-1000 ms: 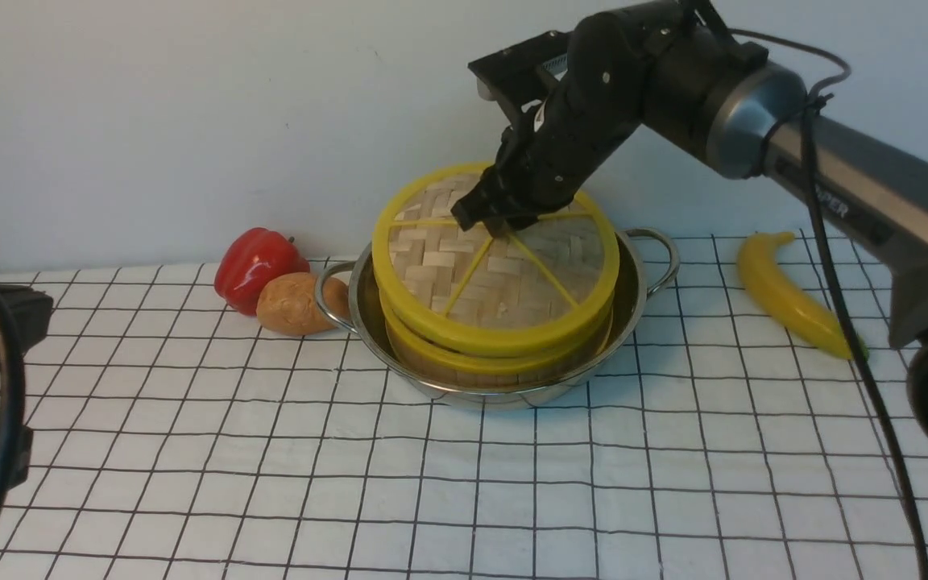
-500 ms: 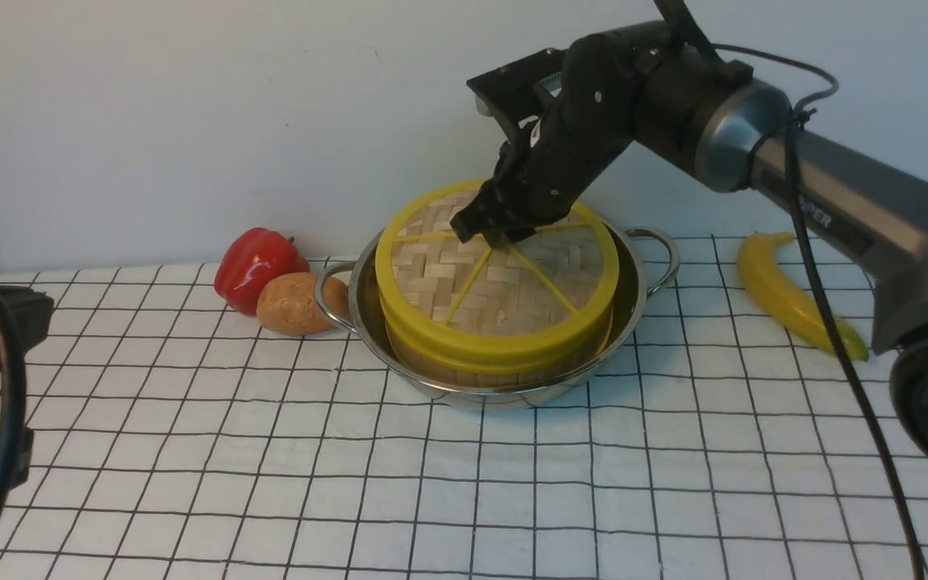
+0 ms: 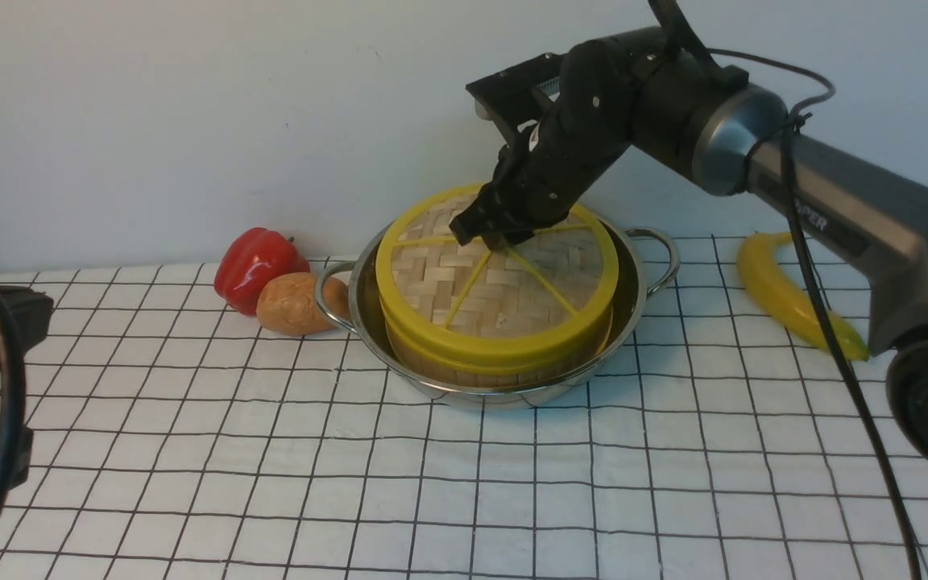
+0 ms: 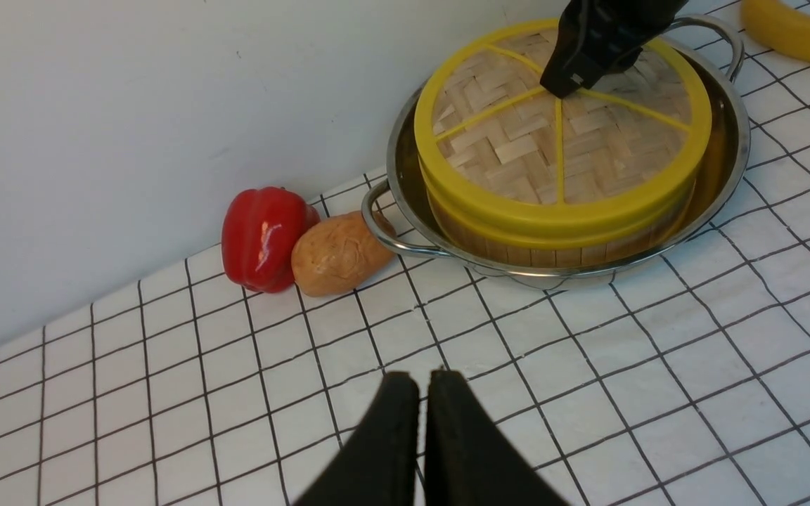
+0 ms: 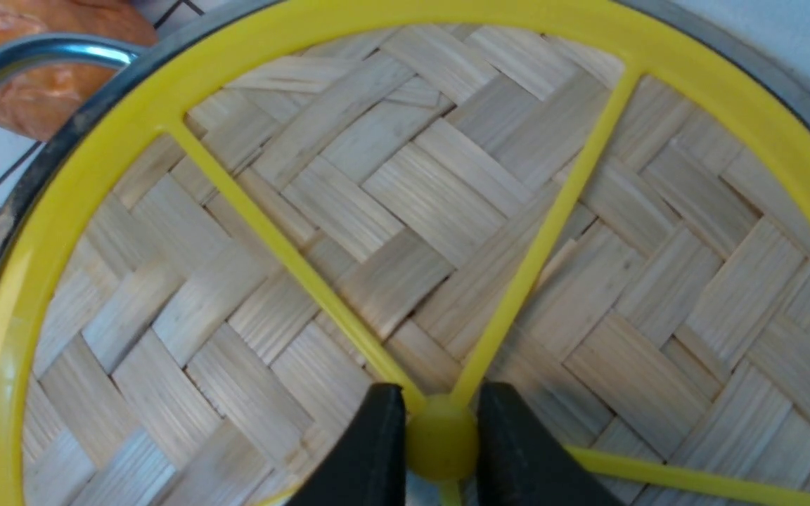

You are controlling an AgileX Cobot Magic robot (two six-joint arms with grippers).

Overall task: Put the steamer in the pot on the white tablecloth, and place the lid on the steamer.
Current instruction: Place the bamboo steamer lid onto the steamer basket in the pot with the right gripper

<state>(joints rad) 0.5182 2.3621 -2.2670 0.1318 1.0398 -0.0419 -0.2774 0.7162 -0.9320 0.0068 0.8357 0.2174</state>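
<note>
Flat round woven-bamboo lid (image 3: 504, 278) with yellow rim and yellow spokes sits level on the round bamboo steamer basket (image 3: 504, 366); only the steamer's side wall and lower yellow rim show under it. The steamer is inside the wide shiny stainless-steel pot (image 3: 633, 310) with two loop handles. The pot stands on the white tablecloth with the thin black grid (image 3: 464, 483), towards the back wall.

Right gripper (image 5: 440, 439): black fingers (image 5: 377, 450) clamped on either side of the lid's yellow central hub, touching it. Left gripper (image 4: 422, 422): fingers together, nothing between them, over bare cloth, well apart from the pot.

Shiny red bell pepper (image 3: 257, 266) and brown potato (image 3: 296, 304) touch each other; the potato is just beside the pot's left handle. Yellow banana (image 3: 790, 294) lies right of the pot.

Hidden or unclear:
- Steamer contents fully covered by the lid.
- Front view: the right gripper's fingertips merge into one dark mass over the hub.
- Right wrist view: lid rim is cut off, fingers blurred.
- Left arm is cropped at the front view's left edge.
- The right arm's cable crosses the banana.
</note>
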